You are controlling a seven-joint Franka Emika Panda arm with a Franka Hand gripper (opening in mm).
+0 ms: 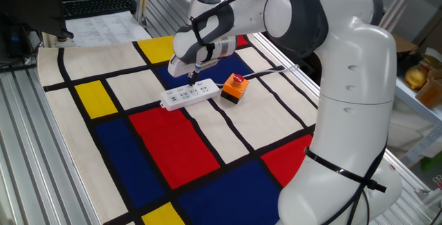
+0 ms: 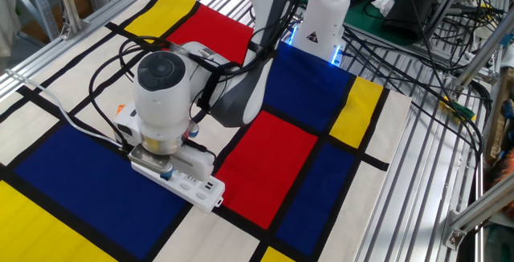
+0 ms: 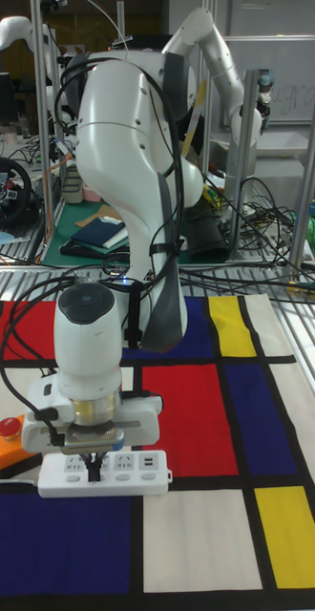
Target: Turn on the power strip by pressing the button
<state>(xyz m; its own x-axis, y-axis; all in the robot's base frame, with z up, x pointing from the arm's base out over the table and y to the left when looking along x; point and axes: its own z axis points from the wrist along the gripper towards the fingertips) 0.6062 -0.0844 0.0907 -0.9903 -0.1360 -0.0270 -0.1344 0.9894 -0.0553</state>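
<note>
The white power strip (image 1: 185, 96) lies on the coloured mat, its right end close to an orange box. My gripper (image 1: 194, 81) points straight down over the middle of the strip, fingertips together in one narrow dark tip just above or touching the strip. In the other fixed view the wrist covers the strip's (image 2: 195, 185) far end, with the gripper (image 2: 161, 166) below it. The tall fixed view shows the gripper (image 3: 94, 462) over the middle of the strip (image 3: 138, 474). The button is too small to make out and sits under the gripper.
The orange-and-black box (image 1: 233, 89) with a red domed button stands right beside the strip's end, also seen as the orange box (image 3: 7, 442). A thin white cord (image 2: 71, 120) runs off across the mat. Aluminium rails (image 1: 27, 149) border the mat.
</note>
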